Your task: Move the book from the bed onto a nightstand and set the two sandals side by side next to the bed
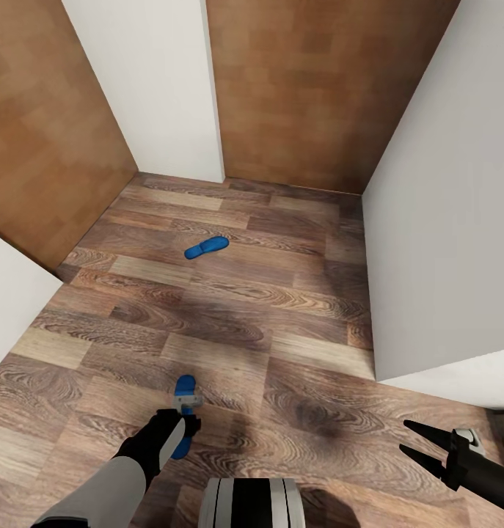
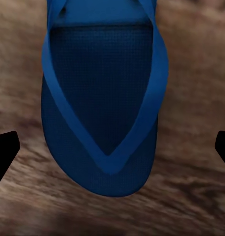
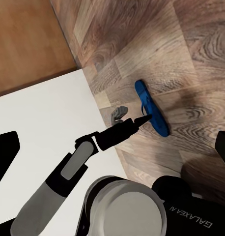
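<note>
1. The left claw (image 1: pixel 184 429) hangs over the near sandal (image 1: pixel 184 387) on the wood-plank floor (image 1: pixel 281 323) at about 6 o'clock, its fingers (image 2: pixel 4 150) spread wide to either side of the toe end — not touching it.
2. The far sandal (image 1: pixel 206 247) lies well apart, toward 12 o'clock, near the white wall (image 1: pixel 156 81).
3. The right claw (image 1: pixel 420 443) is spread apart at 4 o'clock — empty.
</note>
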Available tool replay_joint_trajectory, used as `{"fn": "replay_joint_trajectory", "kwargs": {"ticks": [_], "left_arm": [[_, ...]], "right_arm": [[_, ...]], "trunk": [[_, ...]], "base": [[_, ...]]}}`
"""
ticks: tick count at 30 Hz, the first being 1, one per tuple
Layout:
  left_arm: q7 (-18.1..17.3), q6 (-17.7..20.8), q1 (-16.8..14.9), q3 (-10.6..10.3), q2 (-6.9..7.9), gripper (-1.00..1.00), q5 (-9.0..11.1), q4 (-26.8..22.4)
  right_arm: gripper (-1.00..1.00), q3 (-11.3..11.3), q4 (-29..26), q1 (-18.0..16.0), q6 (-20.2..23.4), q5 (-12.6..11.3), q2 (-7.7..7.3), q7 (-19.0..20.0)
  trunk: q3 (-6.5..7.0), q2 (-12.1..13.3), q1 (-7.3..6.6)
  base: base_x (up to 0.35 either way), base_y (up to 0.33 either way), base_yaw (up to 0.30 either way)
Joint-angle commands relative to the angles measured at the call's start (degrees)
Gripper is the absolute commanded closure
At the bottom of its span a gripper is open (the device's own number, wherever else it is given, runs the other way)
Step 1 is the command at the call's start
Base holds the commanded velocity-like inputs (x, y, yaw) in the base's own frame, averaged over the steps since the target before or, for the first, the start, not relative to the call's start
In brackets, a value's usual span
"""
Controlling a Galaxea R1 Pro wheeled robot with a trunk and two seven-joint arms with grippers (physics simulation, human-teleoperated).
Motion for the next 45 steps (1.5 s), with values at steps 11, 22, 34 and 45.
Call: {"fn": "replay_joint_trajectory", "kwargs": {"ticks": [11, 22, 34, 45], "left_arm": [[0.3, 0.2, 0.0, 0.0, -0.01, -1.0, 0.4, -0.1], [0.3, 0.3, 0.0, 0.0, 0.03, -1.0, 0.6, -0.2], [0.3, 0.3, 0.0, 0.1, 0.07, -1.0, 0.6, -0.2], [0.3, 0.3, 0.0, 0.1, 0.07, -1.0, 0.6, -0.2]], "right_arm": [[-1.0, 0.0, 0.0, -0.1, 0.2, 0.2, 0.01, 0.3], [-1.0, 0.0, 0.0, 0.0, 0.2, 0.2, 0.01, 0.3], [-1.0, 0.0, 0.0, 0.0, 0.2, 0.2, 0.01, 0.3], [-1.0, 0.0, 0.0, 0.0, 0.2, 0.2, 0.01, 0.3]], "trunk": [[-0.03, 0.0, -0.01], [-0.92, -0.1, 0.09], [-1.81, -0.1, 0.2], [-1.81, -0.1, 0.2]], "base": [[0.098, 0.0, 0.0], [0.002, 0.0, 0.0], [0.0, 0.0, 0.0], [0.007, 0.0, 0.0]]}}
